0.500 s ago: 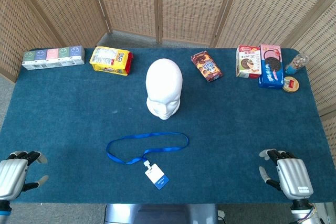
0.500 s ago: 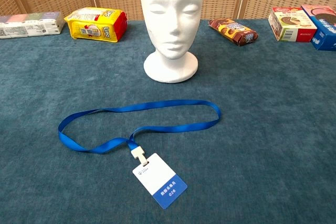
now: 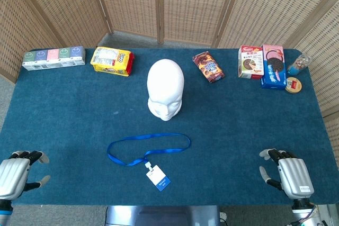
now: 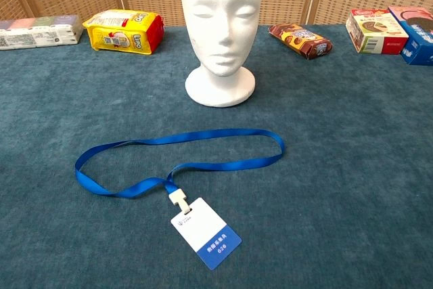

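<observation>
Both hands edging slightly nearer since prev frame: left hand (image 3: 15,175) & right hand (image 3: 290,175) hovering fingers spread, holding nothing, at near table edge, blue ribbon lanyard (image 3: 148,149) well apart between them.

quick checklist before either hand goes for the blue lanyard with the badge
1. Left hand free: ok, fingers apart, holding nothing, at the near left table edge.
2. Right hand free: ok, fingers apart, holding nothing, at the near right edge.
3. Blue ribbon lanyard reachable: ok, it lies flat on the blue cloth-covered table between the hands, touching nothing else.
4. White and blue badge card attached: ok, clipped to the strap, face up.
5. Loop open: ok, though with one twist near the clip.
6. White foam mannequin head upright: ok, standing behind the lanyard, apart from it.
</observation>
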{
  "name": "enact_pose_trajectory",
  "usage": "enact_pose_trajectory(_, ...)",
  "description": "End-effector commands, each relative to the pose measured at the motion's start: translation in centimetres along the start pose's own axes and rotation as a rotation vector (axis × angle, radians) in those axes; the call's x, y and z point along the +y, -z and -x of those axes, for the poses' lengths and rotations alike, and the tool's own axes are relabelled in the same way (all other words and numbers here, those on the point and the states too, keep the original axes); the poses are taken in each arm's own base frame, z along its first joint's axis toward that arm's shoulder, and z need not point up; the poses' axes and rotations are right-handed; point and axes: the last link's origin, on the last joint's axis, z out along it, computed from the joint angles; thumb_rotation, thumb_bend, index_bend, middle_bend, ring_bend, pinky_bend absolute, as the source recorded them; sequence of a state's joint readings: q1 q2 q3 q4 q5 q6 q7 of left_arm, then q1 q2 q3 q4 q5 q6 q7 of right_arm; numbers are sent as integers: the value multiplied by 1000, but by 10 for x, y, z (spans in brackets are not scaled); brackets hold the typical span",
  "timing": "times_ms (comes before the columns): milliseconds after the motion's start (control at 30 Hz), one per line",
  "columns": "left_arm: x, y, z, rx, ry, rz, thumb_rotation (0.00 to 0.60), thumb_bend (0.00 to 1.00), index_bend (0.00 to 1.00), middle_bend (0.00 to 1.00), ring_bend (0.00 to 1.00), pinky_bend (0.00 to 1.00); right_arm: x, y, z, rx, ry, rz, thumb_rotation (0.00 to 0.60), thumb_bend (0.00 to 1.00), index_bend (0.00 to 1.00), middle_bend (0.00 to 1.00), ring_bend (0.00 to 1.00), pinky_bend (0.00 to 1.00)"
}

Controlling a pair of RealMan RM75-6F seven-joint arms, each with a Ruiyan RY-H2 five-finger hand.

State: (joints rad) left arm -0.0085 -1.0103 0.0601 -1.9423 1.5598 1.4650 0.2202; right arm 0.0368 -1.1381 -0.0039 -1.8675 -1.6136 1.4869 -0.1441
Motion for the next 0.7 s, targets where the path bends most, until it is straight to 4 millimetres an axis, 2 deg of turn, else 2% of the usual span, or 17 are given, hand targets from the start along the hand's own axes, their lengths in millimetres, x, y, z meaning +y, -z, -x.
enact_pose_trajectory(33, 2, -2, -3, -3, 10, 13, 600, 132, 471, 500, 442, 310, -6, -7, 1, -9, -37, -50, 550, 418, 397, 469, 460, 437)
enact_pose_trajectory(267, 6, -7, -8, -13, 9, 41, 600, 131, 452, 500, 443, 310, -31, -28, 5, -62, -120, -192, 549, 417, 398, 479, 471, 438)
enact_pose_trajectory(467, 9, -21, -16, -6, -30, 60, 600, 131, 441, 500, 442, 310, -54, -59, 10, -122, -162, -325, 549, 415, 397, 529, 516, 485)
enact_pose_trajectory(567, 13, -27, -20, 1, -38, 71, 600, 131, 440, 500, 443, 310, -66, -76, 19, -174, -121, -403, 548, 416, 398, 565, 567, 547)
enact_pose_trajectory(700, 18, -32, -22, 6, -48, 83, 599, 131, 440, 500, 443, 310, -74, -96, 34, -208, -23, -470, 545, 408, 398, 655, 718, 687)
